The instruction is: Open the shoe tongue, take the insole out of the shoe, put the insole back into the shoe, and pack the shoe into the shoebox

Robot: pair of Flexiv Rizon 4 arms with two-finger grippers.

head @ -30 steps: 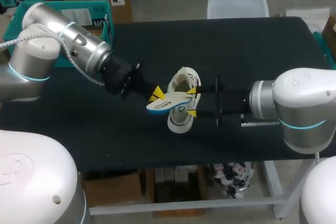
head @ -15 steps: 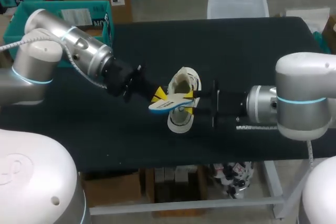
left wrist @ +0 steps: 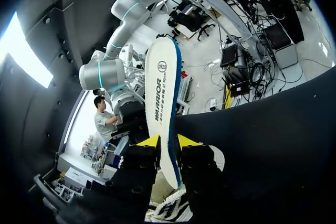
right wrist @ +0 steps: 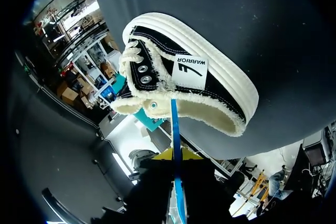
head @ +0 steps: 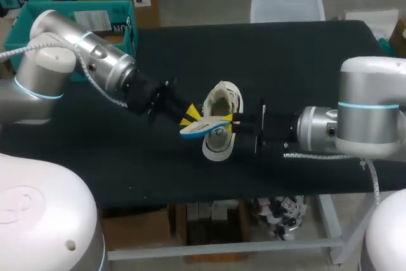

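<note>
A black-and-white shoe (head: 222, 98) lies on the dark table near its middle. Just above it the white insole (head: 204, 125) with a blue edge hangs level between my two grippers. My right gripper (head: 233, 118) is shut on the insole's end nearest it; in the right wrist view the insole (right wrist: 175, 124) runs edge-on from the gripper (right wrist: 176, 156) toward the shoe (right wrist: 194, 82). My left gripper (head: 189, 117) is at the other end. In the left wrist view the insole (left wrist: 163, 93) stands between the slightly parted tips of that gripper (left wrist: 169, 142), with the shoe's laces (left wrist: 173, 211) below.
A green crate (head: 76, 14) stands at the table's back left corner, behind my left arm. Bare black tabletop (head: 304, 61) stretches behind the shoe and along the front edge.
My right gripper has closed onto the insole and its arm has shifted slightly. The left gripper's fingers have parted a little. The insole stays over the shoe.
</note>
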